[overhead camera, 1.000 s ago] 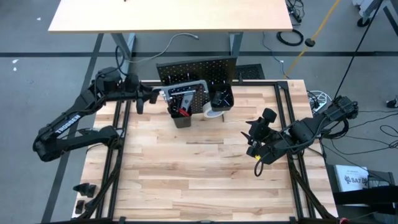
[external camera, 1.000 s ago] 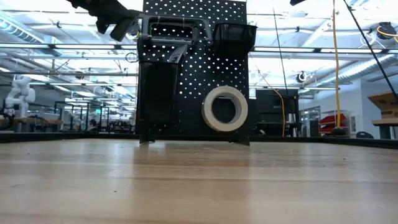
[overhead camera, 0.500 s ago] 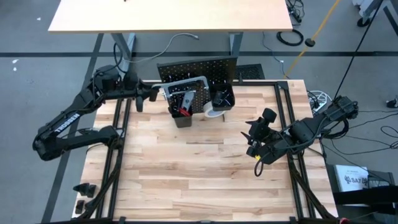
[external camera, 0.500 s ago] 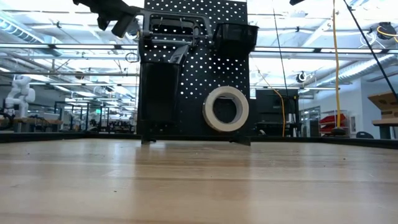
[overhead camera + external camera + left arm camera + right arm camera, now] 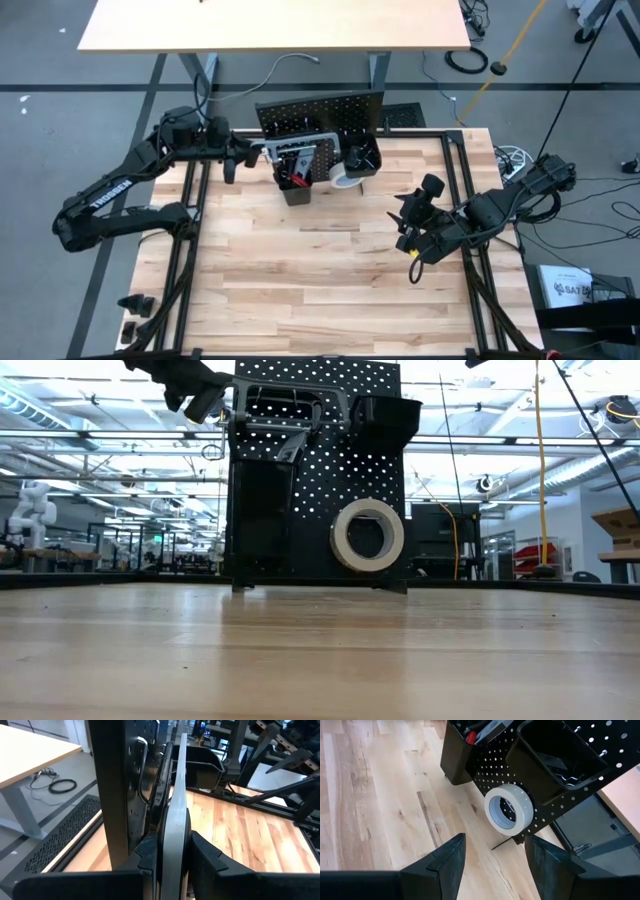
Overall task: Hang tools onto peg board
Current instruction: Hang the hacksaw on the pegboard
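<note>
Left gripper (image 5: 170, 852) pinching grey hacksaw edge-on, only in left wrist view.

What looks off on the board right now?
Little stands out. The peg board stands upright, the tape roll hangs on its front, and the left gripper holds the grey hacksaw in front of the board's upper face, not yet hung.

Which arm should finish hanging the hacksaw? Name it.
Left. Its gripper is shut on the hacksaw at the peg board. The right gripper hangs open, apart, holding nothing.
</note>
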You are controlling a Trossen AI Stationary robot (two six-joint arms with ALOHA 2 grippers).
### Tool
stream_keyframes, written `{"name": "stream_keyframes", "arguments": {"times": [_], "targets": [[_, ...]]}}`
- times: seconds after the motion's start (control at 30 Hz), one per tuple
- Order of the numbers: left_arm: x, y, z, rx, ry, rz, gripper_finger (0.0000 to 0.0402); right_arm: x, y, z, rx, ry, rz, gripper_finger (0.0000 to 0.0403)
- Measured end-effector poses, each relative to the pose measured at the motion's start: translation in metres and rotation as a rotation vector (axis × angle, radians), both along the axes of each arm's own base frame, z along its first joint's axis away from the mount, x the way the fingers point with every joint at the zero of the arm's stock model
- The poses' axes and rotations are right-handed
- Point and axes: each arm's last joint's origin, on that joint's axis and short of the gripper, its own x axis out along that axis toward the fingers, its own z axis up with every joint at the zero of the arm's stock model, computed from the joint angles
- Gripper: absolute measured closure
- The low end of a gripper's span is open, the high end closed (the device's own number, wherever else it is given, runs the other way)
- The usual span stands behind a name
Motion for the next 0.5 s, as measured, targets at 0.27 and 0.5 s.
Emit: {"name": "stream_keyframes", "arguments": {"times": [0.27,0.5], "targets": [[0.000,0.001,0.003,0.038,0.001,0.040,0.0336,0.000,0.000,0.000,-0.002,0.001,0.001,0.0206],[-0.001,0.002,0.020,0.068,-0.016,0.055,0.0336,0.000,0.000,0.000,-0.002,0.000,0.001,0.0206]]}}
